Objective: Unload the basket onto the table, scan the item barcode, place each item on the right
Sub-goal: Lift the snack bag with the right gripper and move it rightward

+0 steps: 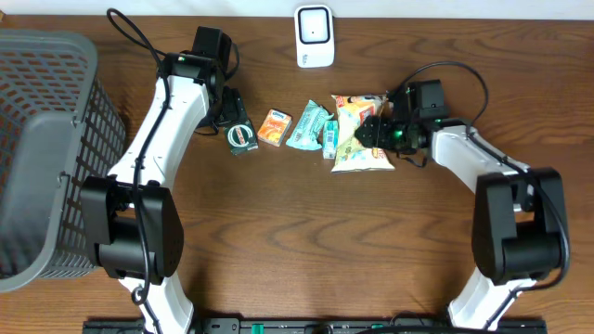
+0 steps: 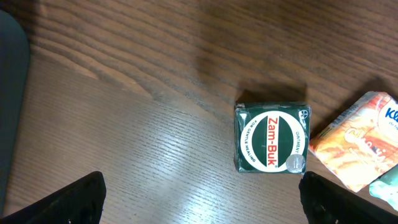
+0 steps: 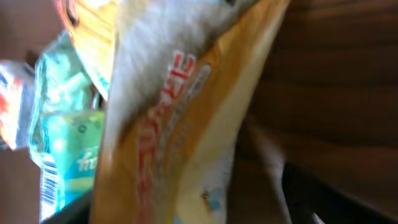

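Note:
A yellow snack bag [image 1: 355, 147] lies right of centre in a row of items, and it fills the right wrist view [image 3: 174, 112]. My right gripper [image 1: 373, 132] [image 3: 196, 205] is down over the bag with its jaws open around it. A strip of shadowed table still shows between the bag and one finger. A green Zam-Buk box [image 1: 241, 137] [image 2: 272, 138] lies at the left end of the row. My left gripper [image 1: 228, 109] [image 2: 202, 205] hovers just behind it, wide open and empty. The white scanner [image 1: 315, 36] stands at the table's back edge.
Between the box and the bag lie an orange packet [image 1: 274, 127] [image 2: 351, 152], a teal packet [image 1: 307, 125] [image 3: 62, 143] and a small green box [image 1: 329, 137]. A grey mesh basket [image 1: 46, 139] takes up the far left.

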{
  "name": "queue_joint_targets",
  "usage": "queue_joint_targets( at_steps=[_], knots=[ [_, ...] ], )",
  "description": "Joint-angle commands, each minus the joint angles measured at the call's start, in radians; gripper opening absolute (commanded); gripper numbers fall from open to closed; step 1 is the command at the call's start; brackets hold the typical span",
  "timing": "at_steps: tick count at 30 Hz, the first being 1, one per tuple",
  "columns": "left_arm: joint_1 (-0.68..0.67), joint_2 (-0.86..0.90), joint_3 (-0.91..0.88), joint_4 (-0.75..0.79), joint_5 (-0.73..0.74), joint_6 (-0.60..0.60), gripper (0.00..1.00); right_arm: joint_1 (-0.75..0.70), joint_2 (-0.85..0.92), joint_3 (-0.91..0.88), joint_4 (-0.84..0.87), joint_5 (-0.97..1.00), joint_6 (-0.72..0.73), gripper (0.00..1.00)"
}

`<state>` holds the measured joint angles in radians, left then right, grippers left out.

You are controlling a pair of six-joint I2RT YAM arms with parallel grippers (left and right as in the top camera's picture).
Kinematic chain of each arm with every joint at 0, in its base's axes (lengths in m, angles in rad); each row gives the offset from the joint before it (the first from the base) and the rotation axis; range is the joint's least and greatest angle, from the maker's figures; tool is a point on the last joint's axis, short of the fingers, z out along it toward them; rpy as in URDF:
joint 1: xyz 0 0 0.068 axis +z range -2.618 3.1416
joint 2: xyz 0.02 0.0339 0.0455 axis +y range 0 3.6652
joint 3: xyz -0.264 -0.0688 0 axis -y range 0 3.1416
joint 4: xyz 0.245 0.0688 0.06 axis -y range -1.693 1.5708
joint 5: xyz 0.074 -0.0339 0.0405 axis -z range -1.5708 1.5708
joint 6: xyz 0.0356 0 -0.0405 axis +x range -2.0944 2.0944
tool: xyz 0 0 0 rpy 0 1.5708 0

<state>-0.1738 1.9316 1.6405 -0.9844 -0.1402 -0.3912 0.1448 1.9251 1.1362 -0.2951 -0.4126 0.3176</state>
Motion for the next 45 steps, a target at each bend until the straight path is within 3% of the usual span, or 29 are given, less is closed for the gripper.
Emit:
queue_joint_targets(
  at_steps=[1, 2, 3, 5, 9, 10, 23, 30, 36, 45],
  knots=[
    [0.0, -0.007, 0.005, -0.002, -0.006, 0.009, 0.98, 0.012, 0.012, 0.012, 0.009, -0.07, -0.002, 0.38],
    [0.0, -0.007, 0.005, -0.002, -0.006, 0.009, 0.98, 0.009, 0.006, 0.012, 0.008, -0.069, -0.003, 0.22],
    [0.0, -0.007, 0.005, -0.002, -0.006, 0.009, 0.98, 0.004, -0.002, 0.012, 0.007, -0.069, -0.003, 0.14],
    [0.0, -0.007, 0.005, -0.002, -0.006, 0.009, 0.98, -0.006, -0.024, 0.012, 0.006, -0.067, -0.004, 0.09],
    [0.0, -0.007, 0.005, -0.002, -0.006, 0.009, 0.98, -0.028, -0.112, 0.012, -0.034, 0.027, -0.006, 0.08],
    [0.0, -0.007, 0.005, -0.002, -0.006, 0.009, 0.98, -0.03, -0.145, 0.012, -0.055, 0.066, -0.021, 0.01],
    [0.0, -0.007, 0.005, -0.002, -0.006, 0.009, 0.98, 0.005, -0.408, 0.012, -0.181, 0.431, -0.175, 0.01],
    [0.0, -0.007, 0.005, -0.002, -0.006, 0.009, 0.98, 0.047, -0.408, 0.012, -0.218, 0.577, -0.201, 0.01],
    [0.0, -0.007, 0.005, -0.002, -0.006, 0.009, 0.98, 0.1, -0.377, 0.002, -0.265, 1.06, -0.199, 0.01],
    [0.0, -0.007, 0.005, -0.002, -0.006, 0.009, 0.98, 0.132, -0.191, -0.008, -0.293, 1.099, -0.166, 0.01]
  ],
)
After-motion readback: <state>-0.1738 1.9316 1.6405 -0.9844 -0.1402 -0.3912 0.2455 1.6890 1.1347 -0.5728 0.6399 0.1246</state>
